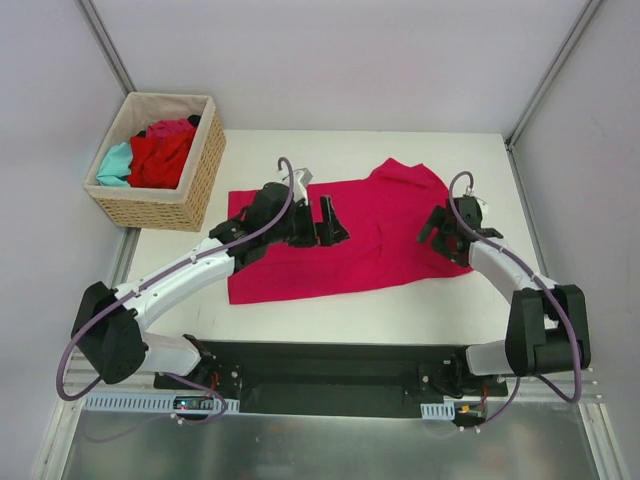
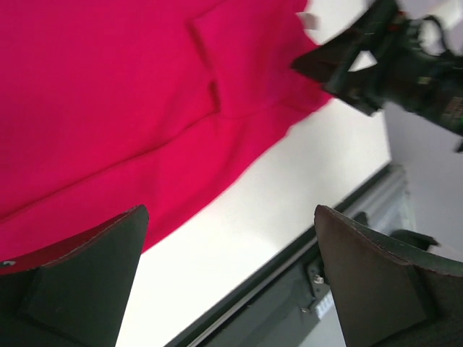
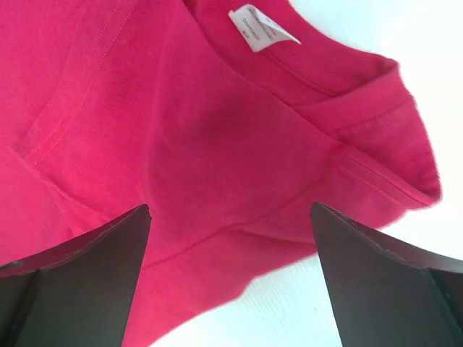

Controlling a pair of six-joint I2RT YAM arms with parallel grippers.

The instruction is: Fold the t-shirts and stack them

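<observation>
A magenta-pink t-shirt (image 1: 370, 235) lies spread on the white table, its right part rumpled. My left gripper (image 1: 331, 224) is open and empty, hovering over the shirt's middle; in the left wrist view (image 2: 230, 238) the shirt (image 2: 108, 101) fills the upper left. My right gripper (image 1: 441, 238) is open and empty just above the shirt's right edge; the right wrist view (image 3: 230, 238) shows the collar with its white label (image 3: 262, 27). Red (image 1: 160, 158), teal (image 1: 115, 165) and pink (image 1: 172, 128) shirts lie bunched in the wicker basket (image 1: 205, 170).
The basket stands at the table's back left corner. Bare white tabletop (image 1: 400, 305) runs in front of the shirt. The black base rail (image 1: 330, 375) lies along the near edge. Grey walls close in the sides and back.
</observation>
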